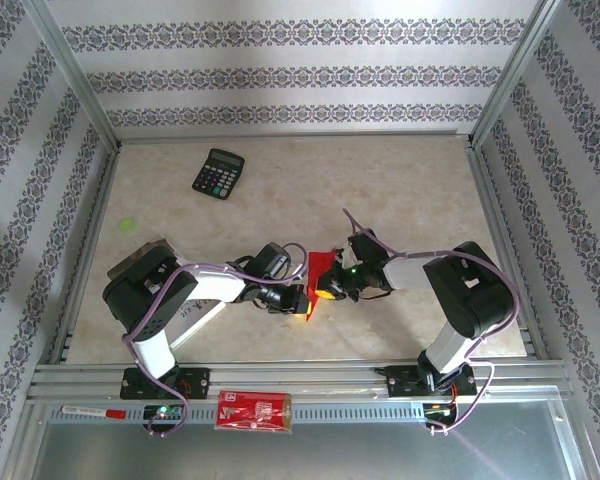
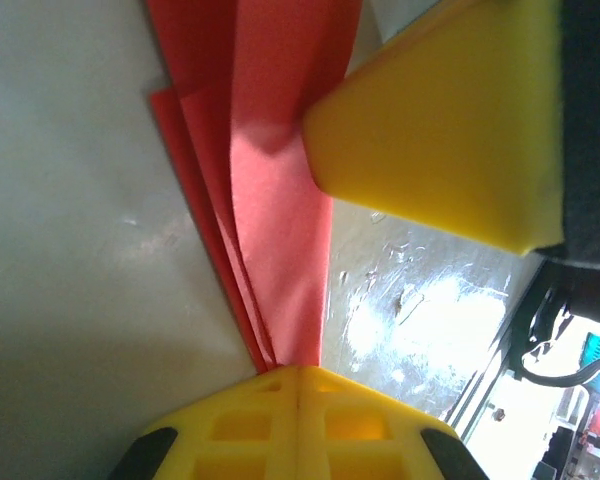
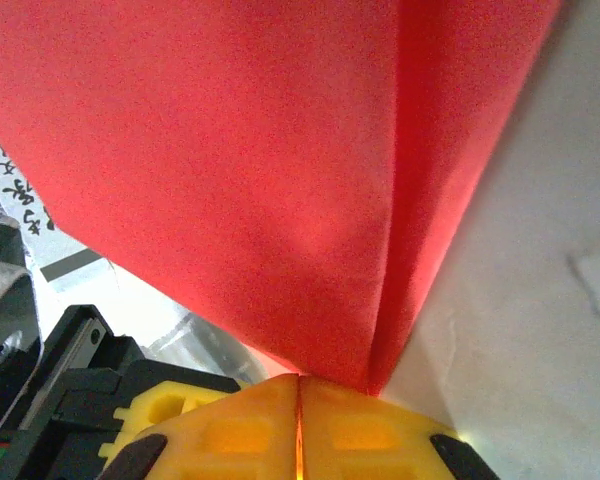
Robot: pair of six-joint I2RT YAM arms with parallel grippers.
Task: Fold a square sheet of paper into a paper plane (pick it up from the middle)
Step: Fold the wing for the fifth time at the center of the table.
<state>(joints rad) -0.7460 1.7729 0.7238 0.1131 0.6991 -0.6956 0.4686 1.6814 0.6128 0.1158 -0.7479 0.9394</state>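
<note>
Left gripper [image 2: 298, 376] pinches and right gripper [image 3: 298, 382] presses on the red paper [image 1: 322, 268], apparently folded, arms partly hiding it; calculator [image 1: 218, 173] upper left.

Two robot arms: left arm [image 1: 195, 285] and right arm [image 1: 460, 290]. Two grippers, each with two yellow fingers: left gripper [image 1: 302, 297] and right gripper [image 1: 332, 290]. One sheet of red paper [image 1: 322, 265], a single piece folded into several layers. One black calculator [image 1: 218, 173]. One red printed packet [image 1: 254, 411]. One white strip with a red end [image 1: 95, 411], beside that packet on the front rail. One small green spot [image 1: 128, 224]. One table [image 1: 380, 190]. Two purple cables [image 1: 380, 245], one along each arm. Three patterned walls [image 1: 300, 75]: back, left, right.
</note>
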